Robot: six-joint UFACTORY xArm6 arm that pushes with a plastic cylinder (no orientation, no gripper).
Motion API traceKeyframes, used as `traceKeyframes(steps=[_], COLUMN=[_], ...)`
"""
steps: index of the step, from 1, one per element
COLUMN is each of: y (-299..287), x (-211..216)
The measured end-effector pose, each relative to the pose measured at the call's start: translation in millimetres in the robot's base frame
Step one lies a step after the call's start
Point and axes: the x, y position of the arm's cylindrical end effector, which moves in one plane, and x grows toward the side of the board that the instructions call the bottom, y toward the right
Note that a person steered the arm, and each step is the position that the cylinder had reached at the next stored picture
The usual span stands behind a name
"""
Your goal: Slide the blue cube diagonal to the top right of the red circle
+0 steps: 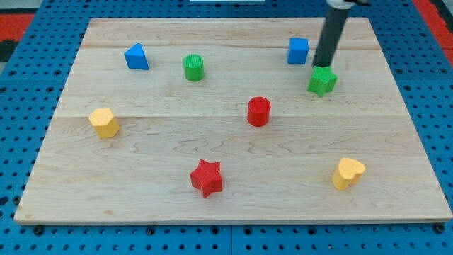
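The blue cube [298, 51] sits near the view's top, right of centre. The red circle [259, 111], a short cylinder, stands near the board's middle, below and left of the cube. My tip [322, 66] is at the end of the dark rod coming down from the view's top. It sits just right of the blue cube and slightly below it, right above the green star [322, 81], which it seems to touch.
A blue triangle [136, 57] and a green cylinder [193, 67] lie at the top left. A yellow hexagon [105, 122] is at the left, a red star [207, 178] at the bottom centre, a yellow heart [347, 173] at the bottom right. The wooden board [156, 142] ends on blue pegboard.
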Motion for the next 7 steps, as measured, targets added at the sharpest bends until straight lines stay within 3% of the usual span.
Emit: traceKeyframes(steps=[2, 3, 4, 6, 7], y=[4, 16, 9, -73, -111], x=[73, 61, 19, -67, -81])
